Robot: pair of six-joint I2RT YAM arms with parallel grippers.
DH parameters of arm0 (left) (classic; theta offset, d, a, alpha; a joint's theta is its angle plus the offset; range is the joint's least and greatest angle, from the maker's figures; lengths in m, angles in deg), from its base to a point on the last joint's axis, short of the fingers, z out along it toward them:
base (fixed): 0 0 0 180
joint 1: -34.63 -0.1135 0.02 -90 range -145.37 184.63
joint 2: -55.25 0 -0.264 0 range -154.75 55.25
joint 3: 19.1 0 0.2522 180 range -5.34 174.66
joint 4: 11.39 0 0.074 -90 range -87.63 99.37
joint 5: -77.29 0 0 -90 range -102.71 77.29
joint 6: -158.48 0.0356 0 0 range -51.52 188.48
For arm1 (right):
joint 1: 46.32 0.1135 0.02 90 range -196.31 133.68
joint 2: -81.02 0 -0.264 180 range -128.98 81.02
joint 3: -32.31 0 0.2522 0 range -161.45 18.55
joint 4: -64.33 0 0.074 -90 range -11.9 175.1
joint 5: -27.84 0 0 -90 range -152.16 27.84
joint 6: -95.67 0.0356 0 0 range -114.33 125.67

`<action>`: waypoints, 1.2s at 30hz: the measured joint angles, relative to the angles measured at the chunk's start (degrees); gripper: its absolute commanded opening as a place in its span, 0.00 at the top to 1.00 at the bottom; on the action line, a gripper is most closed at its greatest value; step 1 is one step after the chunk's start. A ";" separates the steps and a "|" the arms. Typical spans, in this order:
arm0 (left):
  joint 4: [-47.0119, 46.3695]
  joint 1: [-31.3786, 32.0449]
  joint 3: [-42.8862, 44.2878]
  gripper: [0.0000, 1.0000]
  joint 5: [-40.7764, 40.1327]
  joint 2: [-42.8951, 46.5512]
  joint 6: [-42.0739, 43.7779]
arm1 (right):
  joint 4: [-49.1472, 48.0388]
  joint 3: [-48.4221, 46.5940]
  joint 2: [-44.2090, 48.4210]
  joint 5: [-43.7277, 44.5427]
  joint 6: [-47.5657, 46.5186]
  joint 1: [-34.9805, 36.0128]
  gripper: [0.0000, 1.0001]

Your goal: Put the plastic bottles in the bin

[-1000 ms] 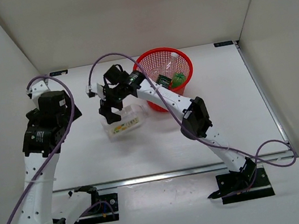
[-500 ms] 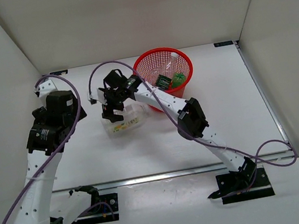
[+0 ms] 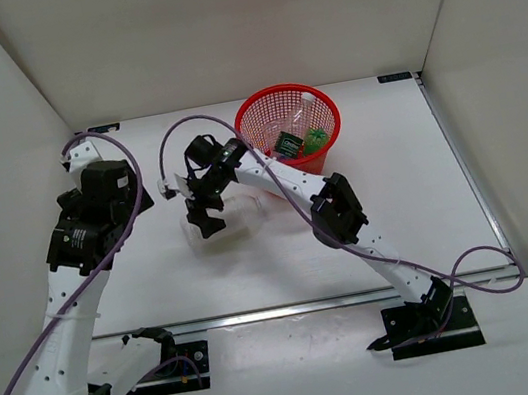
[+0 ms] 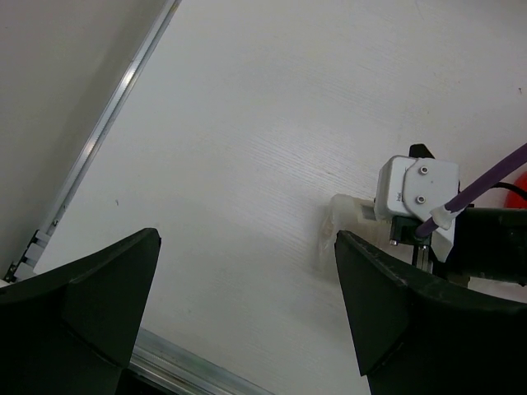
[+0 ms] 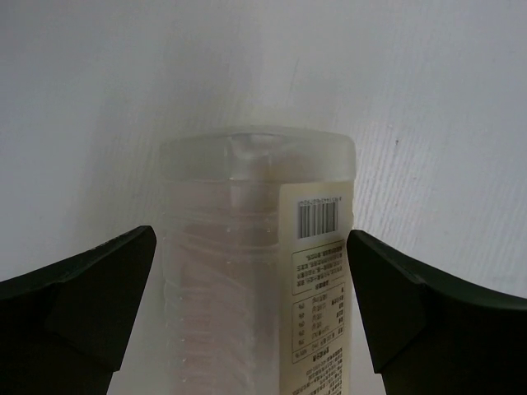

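The larger clear squarish bottle (image 5: 247, 271) with a white label lies on the table. My right gripper (image 5: 251, 243) is open and straddles it, one finger on each side, with the bottle's end showing past the tips. In the top view the right gripper (image 3: 205, 218) covers only part of that bottle (image 3: 238, 224). The red mesh bin (image 3: 261, 117) stands behind it and holds the small green bottle (image 3: 315, 138), a bottle with a dark label (image 3: 287, 141) and a clear bottle (image 3: 306, 109). My left gripper (image 4: 247, 243) is open and empty above bare table.
The left arm (image 3: 94, 211) hovers at the left of the table, near the left wall. The left wrist view shows the right arm's white camera block (image 4: 416, 189) and a metal rail (image 4: 99, 140) along the table edge. White walls enclose the table.
My right gripper has come down and toward the near side over the squarish bottle, now covering only part of it. The left arm shifted slightly to the right, then held still.
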State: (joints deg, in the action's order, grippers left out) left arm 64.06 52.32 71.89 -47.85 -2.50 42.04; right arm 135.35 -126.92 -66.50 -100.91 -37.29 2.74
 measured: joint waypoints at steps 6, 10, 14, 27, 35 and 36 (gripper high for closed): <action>-0.02 -0.13 -0.52 0.01 0.07 0.07 0.02 | -1.77 6.25 2.40 -0.20 1.03 0.52 0.01; -0.02 -0.11 -1.53 0.02 -0.13 0.42 0.04 | -5.49 11.61 5.64 5.14 4.04 2.29 0.01; 0.20 -0.09 -1.88 0.01 -0.39 0.74 0.07 | -8.15 12.22 6.19 10.67 6.86 4.59 0.00; 0.22 -0.07 -1.88 0.01 -0.74 2.75 0.07 | -24.44 34.14 18.29 25.62 15.47 9.29 0.01; 0.15 -0.44 -1.88 0.01 -0.33 3.23 0.02 | -33.09 43.12 23.19 31.45 18.47 10.67 0.53; 0.09 -0.48 -1.88 0.02 -0.26 3.23 0.04 | -33.99 43.65 23.80 32.06 18.53 10.88 0.65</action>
State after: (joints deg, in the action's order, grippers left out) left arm 64.14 51.84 70.01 -48.11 0.73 42.09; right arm 101.36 -83.27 -42.70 -68.84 -18.76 13.63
